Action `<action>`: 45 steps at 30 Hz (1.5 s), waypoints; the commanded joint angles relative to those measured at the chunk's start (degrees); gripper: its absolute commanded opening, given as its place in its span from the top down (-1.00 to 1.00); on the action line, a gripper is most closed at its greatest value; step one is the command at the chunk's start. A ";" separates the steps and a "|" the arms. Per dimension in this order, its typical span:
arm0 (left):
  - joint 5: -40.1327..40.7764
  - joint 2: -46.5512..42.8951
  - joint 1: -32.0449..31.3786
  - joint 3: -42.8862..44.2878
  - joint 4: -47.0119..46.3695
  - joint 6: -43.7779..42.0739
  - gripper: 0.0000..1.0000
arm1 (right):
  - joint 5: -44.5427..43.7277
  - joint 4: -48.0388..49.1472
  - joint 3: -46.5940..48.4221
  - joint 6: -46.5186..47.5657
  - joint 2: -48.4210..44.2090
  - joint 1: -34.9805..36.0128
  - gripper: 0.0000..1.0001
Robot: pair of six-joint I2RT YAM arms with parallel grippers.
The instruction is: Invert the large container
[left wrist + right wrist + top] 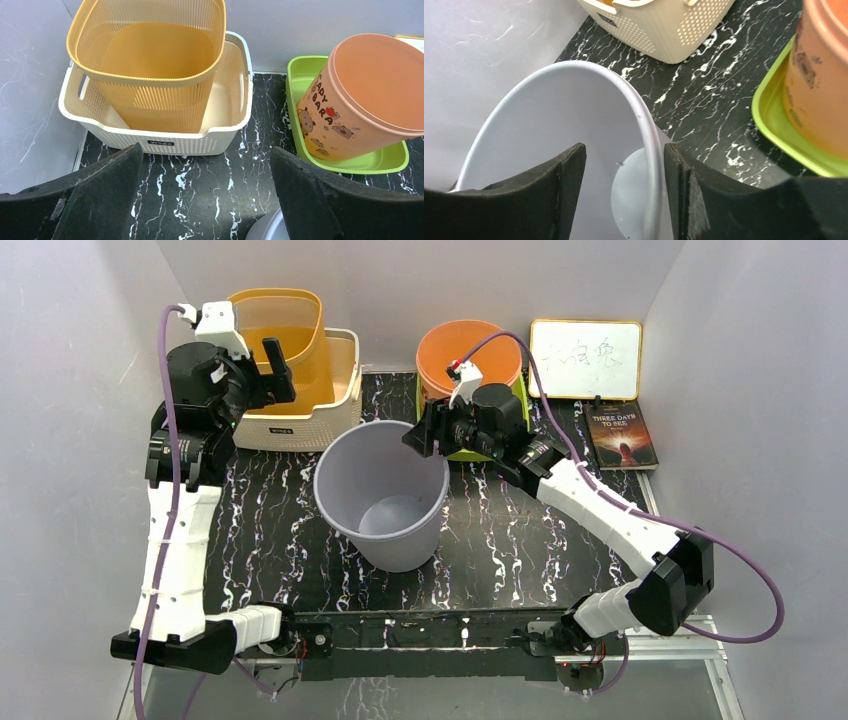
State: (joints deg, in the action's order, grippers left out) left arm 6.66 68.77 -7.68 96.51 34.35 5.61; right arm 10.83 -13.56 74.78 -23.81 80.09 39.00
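The large container (385, 495) is a pale grey bucket standing upright, mouth up, in the middle of the black marble table. My right gripper (425, 435) sits at its far right rim. In the right wrist view the right gripper (625, 150) is open and straddles the rim (644, 125): one finger inside the container, the other just outside the wall, with a wide gap on the inner side. My left gripper (262, 380) hangs high at the back left, open and holding nothing. In the left wrist view, my left gripper (206, 150) looks towards two baskets and an orange bucket, with a sliver of the container (267, 231) at the bottom.
An orange mesh basket (280, 335) stands inside a cream perforated basket (300, 425) at the back left. An orange bucket (470, 350) stands in a green tray (345, 162) behind the right gripper. A small whiteboard (585, 358) and a book (622, 438) lie at the back right.
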 commanded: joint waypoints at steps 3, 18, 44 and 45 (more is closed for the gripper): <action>-0.51 -1.01 -0.20 -1.15 -1.44 -0.66 -0.97 | -8.09 1.05 2.81 7.66 -4.39 0.62 -0.23; -1.36 -1.89 -0.13 -8.26 -5.02 0.49 -0.97 | -1.02 -12.57 10.67 26.12 -7.23 19.99 -0.21; -0.92 -4.50 -0.13 -11.48 -5.37 0.46 -0.97 | -13.09 -17.05 8.65 33.92 1.22 34.30 -0.02; -0.67 -4.54 -0.13 -11.23 -5.01 0.44 -0.97 | -13.91 -16.44 8.30 33.88 1.28 34.30 0.04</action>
State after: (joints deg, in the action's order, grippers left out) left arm 5.34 66.22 -7.68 85.03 29.21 6.20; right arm -2.44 -32.93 83.22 8.56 81.67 73.03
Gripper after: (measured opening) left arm 0.983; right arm 0.515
